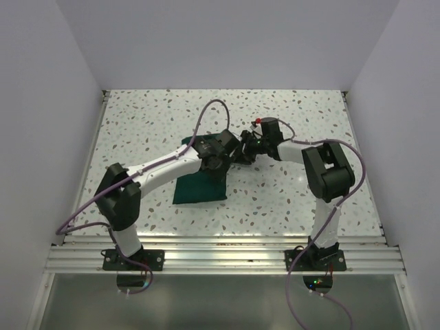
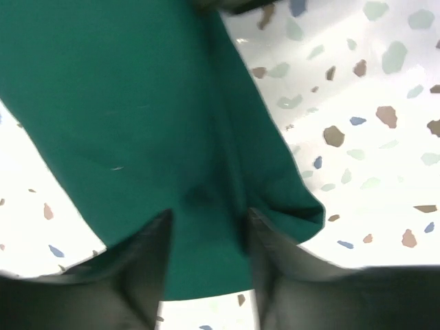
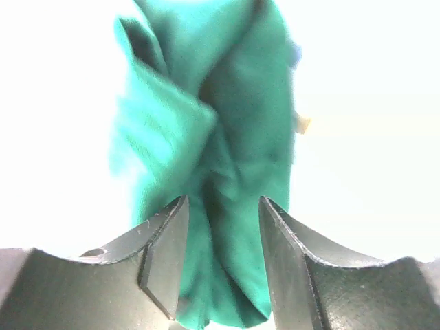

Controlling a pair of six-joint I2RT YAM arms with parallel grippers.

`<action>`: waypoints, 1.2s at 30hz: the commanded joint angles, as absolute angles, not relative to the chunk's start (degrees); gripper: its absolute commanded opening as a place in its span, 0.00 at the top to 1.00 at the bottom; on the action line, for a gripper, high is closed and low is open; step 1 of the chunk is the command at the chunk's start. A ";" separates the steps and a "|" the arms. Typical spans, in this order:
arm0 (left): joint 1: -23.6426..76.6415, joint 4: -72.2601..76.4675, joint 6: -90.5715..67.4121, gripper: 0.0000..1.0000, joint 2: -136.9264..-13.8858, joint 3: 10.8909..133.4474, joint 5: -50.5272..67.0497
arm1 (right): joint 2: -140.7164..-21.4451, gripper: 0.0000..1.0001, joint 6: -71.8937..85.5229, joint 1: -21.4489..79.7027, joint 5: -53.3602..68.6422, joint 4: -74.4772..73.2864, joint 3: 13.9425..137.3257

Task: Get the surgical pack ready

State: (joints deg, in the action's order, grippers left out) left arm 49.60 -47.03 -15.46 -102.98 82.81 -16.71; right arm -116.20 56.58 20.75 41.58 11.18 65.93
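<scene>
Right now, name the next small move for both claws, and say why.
Probably close the right claw on the cloth's edge and move the left claw toward the back: the left claw and right claw stand open astride the green cloth, which lies folded on the table; nothing looks pinched.

My left claw (image 2: pixel 210 220) tips downward, its two fingers (image 2: pixel 148 275) standing apart. My right claw (image 3: pixel 223 206) sits close opposite it, fingers likewise parted. My left arm (image 1: pixel 161 167) and right arm (image 1: pixel 328 172) reach inward, elbows bent.
</scene>
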 commanded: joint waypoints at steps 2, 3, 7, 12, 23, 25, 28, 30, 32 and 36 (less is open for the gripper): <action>44.75 -42.36 -18.63 0.40 -95.37 82.52 -11.26 | -110.31 0.50 43.42 20.04 37.62 -10.63 66.71; 44.21 -42.80 -18.98 0.37 -95.19 83.14 -11.08 | -109.17 0.50 42.37 19.69 36.75 -11.16 66.45; 42.89 -43.06 -20.74 0.24 -97.80 89.70 -10.46 | -110.46 0.68 40.17 19.25 35.50 -11.44 68.54; 42.98 -46.05 -20.74 0.24 -106.42 97.64 -10.81 | -112.41 0.82 43.32 19.25 36.74 -6.52 69.70; 42.89 -52.21 -24.17 0.29 -116.46 106.79 -16.96 | -119.62 0.89 55.01 19.16 42.10 15.51 71.02; 42.80 -50.89 -24.43 0.34 -115.67 105.82 -16.53 | -121.02 0.90 58.43 19.16 42.97 19.85 70.49; 42.54 -51.85 -24.87 0.33 -116.36 107.04 -16.78 | -122.16 0.90 60.11 18.99 43.24 21.53 70.75; 42.45 -52.90 -24.26 0.30 -117.59 108.10 -18.27 | -121.99 0.91 58.72 18.72 42.81 17.24 71.19; 41.93 -53.96 -24.08 0.29 -119.52 109.77 -19.51 | -120.77 0.90 57.31 18.20 42.71 15.83 70.67; 40.78 -54.15 -23.91 0.30 -120.67 110.57 -20.39 | -119.27 0.90 53.97 17.84 42.54 11.96 70.93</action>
